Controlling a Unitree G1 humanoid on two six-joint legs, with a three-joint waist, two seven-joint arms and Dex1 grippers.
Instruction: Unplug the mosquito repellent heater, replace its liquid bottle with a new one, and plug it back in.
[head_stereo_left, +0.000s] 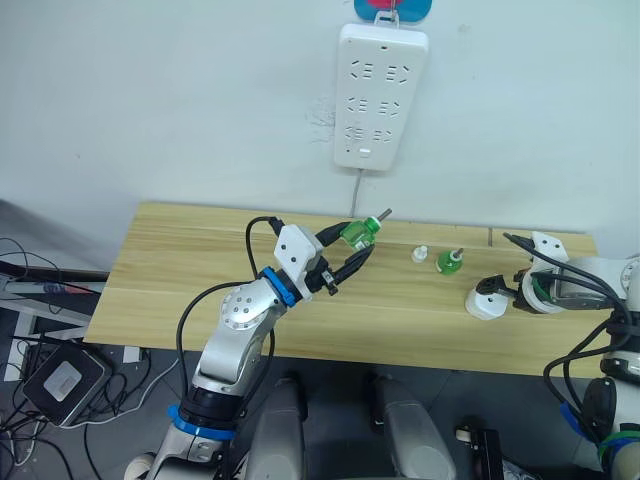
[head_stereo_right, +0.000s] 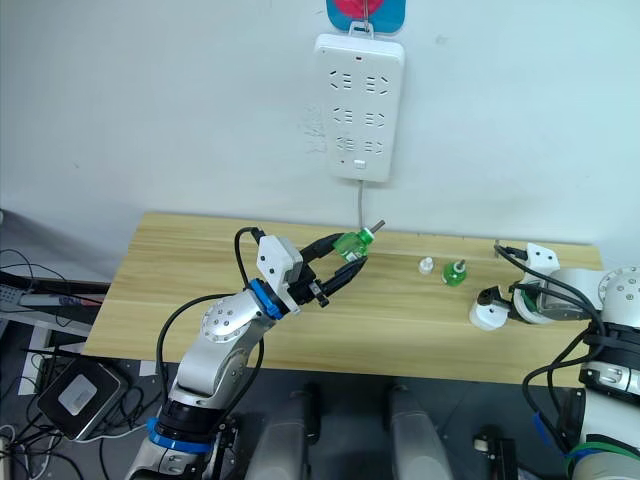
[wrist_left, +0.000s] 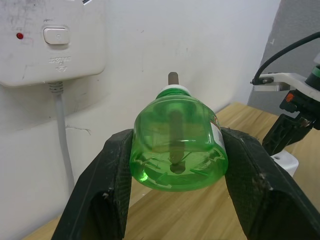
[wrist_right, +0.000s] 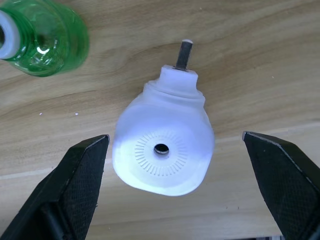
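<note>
My left gripper (head_stereo_left: 358, 243) is raised above the wooden table (head_stereo_left: 190, 270), shut on a translucent green bottle (wrist_left: 176, 150) whose dark wick sticks out of an uncapped white neck. A second green bottle (head_stereo_left: 449, 262) with a bare wick stands on the table, with a loose white pointed cap (head_stereo_left: 420, 254) beside it. I cannot tell which bottle is the old one and which the new one. The white mosquito repellent heater (wrist_right: 162, 145) lies unplugged on the table at the right. My right gripper (wrist_right: 175, 137) is open, one finger on each side of the heater without touching it.
A long white power strip (head_stereo_left: 378, 95) hangs on the wall above the table's back edge, its cord (head_stereo_left: 355, 195) dropping behind the table. The table's left half is bare wood. Cables and a black box (head_stereo_left: 62, 380) lie on the floor at the left.
</note>
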